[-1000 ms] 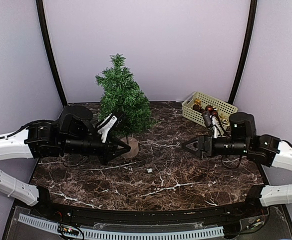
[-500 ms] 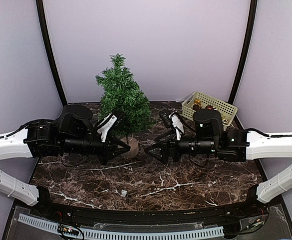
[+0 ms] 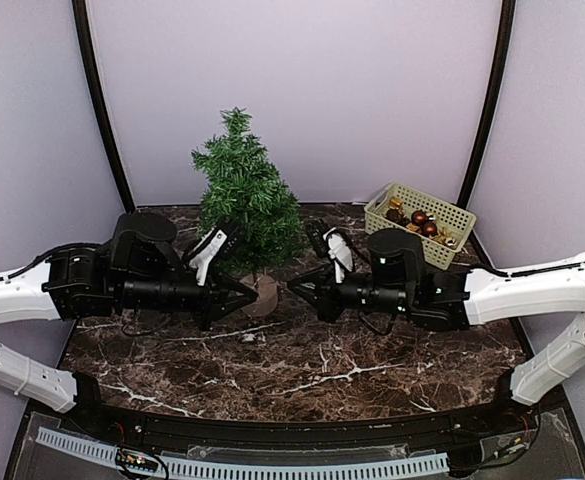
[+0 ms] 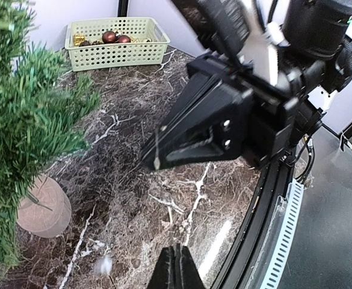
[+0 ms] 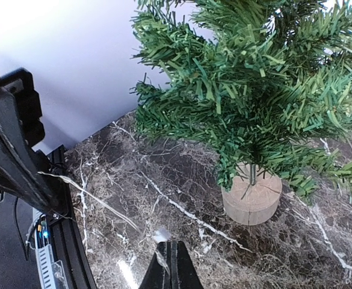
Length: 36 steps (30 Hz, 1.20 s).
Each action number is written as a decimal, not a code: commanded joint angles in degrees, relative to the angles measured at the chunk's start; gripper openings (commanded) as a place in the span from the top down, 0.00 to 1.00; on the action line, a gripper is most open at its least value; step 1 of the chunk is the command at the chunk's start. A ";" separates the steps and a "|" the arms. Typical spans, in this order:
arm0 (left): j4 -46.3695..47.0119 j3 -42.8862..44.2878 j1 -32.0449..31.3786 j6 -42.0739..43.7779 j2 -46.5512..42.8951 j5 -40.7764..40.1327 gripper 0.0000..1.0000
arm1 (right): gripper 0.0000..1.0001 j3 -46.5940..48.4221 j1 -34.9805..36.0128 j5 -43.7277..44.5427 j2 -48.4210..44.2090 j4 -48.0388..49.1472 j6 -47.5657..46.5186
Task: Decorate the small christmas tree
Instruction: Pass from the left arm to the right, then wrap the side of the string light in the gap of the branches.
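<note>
Front and centre, the small christmas tree (image 3: 247, 200) stands upright toward the back left of the dark marble table (image 3: 372, 350), its round pale stump base (image 3: 269, 287) planted flat on the stone. Both arms reach in high from either side and point at each other in front of the tree. The left gripper (image 3: 255, 295) is held well above the table, higher than the base, while the right gripper (image 3: 292, 285) sits a little to the right of the left one, near it but apart. The lowest green branches are behind the gap between the two tips.

Seen from the left wrist, that arm's fingers (image 4: 177, 268) are pressed together with nothing visible between them; the stump sits off to their left under the bristly needles. From the right wrist, the fingers (image 5: 171, 262) are likewise closed tight, and the stump stands ahead and to their right.

A thin pale strand (image 5: 94, 201) runs from the left gripper's tip across the right wrist view; whether either tool pinches it cannot be told. A small white scrap (image 3: 247, 338) hangs in the air on the strand, on the near side of the base. At the back right corner, well apart from the tree, a pale lattice basket (image 3: 457, 215) holds red and gold baubles (image 3: 419, 217).
</note>
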 commanded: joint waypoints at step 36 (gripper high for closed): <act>68.85 -17.41 -10.35 -6.07 34.72 -3.40 0.27 | 1.00 -12.45 0.89 20.31 -15.27 -2.41 14.14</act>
